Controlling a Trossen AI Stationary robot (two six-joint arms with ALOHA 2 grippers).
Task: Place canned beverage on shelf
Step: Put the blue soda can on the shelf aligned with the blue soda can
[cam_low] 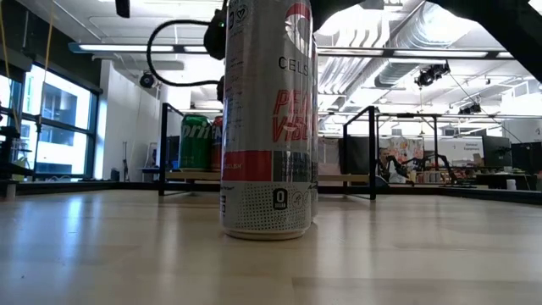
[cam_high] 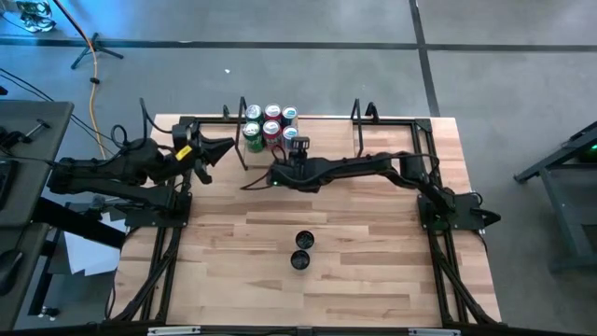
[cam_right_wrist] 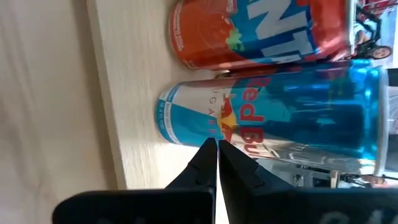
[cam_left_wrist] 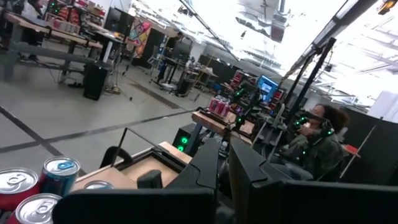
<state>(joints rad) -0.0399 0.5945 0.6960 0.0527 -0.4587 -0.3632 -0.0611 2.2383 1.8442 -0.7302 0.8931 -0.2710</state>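
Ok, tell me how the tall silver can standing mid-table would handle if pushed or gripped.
The silver can stands tall and narrow on the smooth wooden table, so a high push would probably tip it; once down, it would likely roll. Its glossy round wall may slip in a loose grip.

The shelf point(cam_high: 322, 119) is a low pale-wood board with a black wire upright at each end, lying along the far edge of the counter. Several cans stand upright in a cluster at its left end: a green one point(cam_high: 253, 139), red ones point(cam_high: 272, 130), silver-topped ones, and a blue-and-silver energy-drink can point(cam_right_wrist: 273, 112) standing just beside an orange soda can point(cam_right_wrist: 255, 31). Two more cans point(cam_high: 301, 251) stand upright near the counter's middle front, well apart from the shelf; the nearer is tall and silver with red lettering point(cam_low: 268, 119).
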